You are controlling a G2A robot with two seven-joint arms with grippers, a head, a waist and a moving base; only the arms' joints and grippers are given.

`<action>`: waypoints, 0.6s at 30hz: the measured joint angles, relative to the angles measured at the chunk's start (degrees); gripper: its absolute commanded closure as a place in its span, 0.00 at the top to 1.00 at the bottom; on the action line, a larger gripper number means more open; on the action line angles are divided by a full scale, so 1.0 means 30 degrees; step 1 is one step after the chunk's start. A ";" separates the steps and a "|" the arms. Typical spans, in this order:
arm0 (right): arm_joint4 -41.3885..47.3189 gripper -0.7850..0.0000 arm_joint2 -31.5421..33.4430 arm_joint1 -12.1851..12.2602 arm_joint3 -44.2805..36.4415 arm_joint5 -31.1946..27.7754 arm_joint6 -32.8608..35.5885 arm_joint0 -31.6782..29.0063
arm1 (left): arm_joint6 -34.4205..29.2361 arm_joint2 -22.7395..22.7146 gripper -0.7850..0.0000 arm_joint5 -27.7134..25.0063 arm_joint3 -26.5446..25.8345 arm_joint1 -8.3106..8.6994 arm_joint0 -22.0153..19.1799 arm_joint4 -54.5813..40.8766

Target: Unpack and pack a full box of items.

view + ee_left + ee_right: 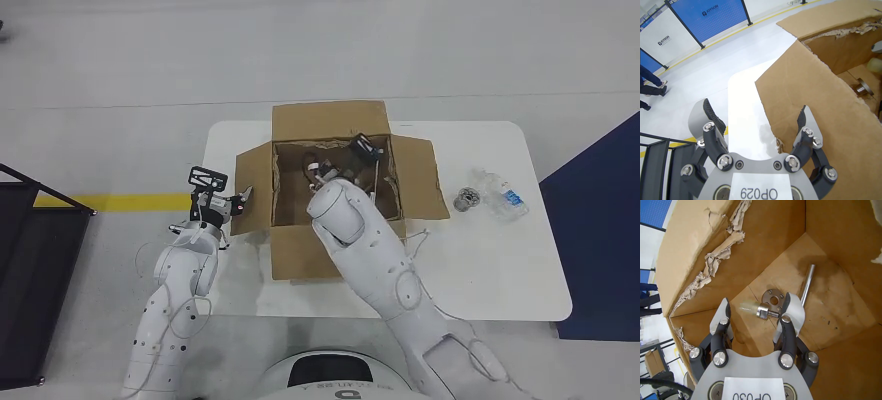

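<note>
The white table (742, 98) lies directly below the left gripper (755, 105). A black rack (662, 157) stands on the floor just outboard of it. A yellow floor line (130, 202) runs between rack and table. Blue partition panels (711, 20) stand well ahead.

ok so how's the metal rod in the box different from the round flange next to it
The rod is long, thin and mirror-shiny; the flange is a flat round disc, duller grey. The flange has a centre hole ringed by smaller holes; the rod shows none. Both are metal and lie on the floor of the box.
</note>
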 measured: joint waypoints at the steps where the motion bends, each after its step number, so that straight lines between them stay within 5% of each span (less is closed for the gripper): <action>1: 0.0058 1.00 0.0106 -0.0059 -0.0178 0.0000 -0.0221 -0.0166 | 0.0000 0.0000 1.00 0.0000 0.0000 0.0000 0.0000 0.0000; 5: 0.0211 1.00 0.0380 -0.0222 -0.1863 0.0000 -0.0918 -0.1258 | 0.0000 0.0000 1.00 0.0000 0.0000 0.0000 0.0000 0.0000; 13: -0.1366 1.00 -0.0241 0.0322 -0.9527 -0.2071 -0.0907 -0.6004 | 0.0000 0.0000 1.00 0.0000 0.0000 0.0000 0.0000 0.0000; 18: -0.1362 1.00 -0.0239 0.0325 -0.9476 -0.2035 -0.0876 -0.5955 | 0.0000 0.0000 1.00 0.0000 0.0000 0.0000 0.0000 0.0000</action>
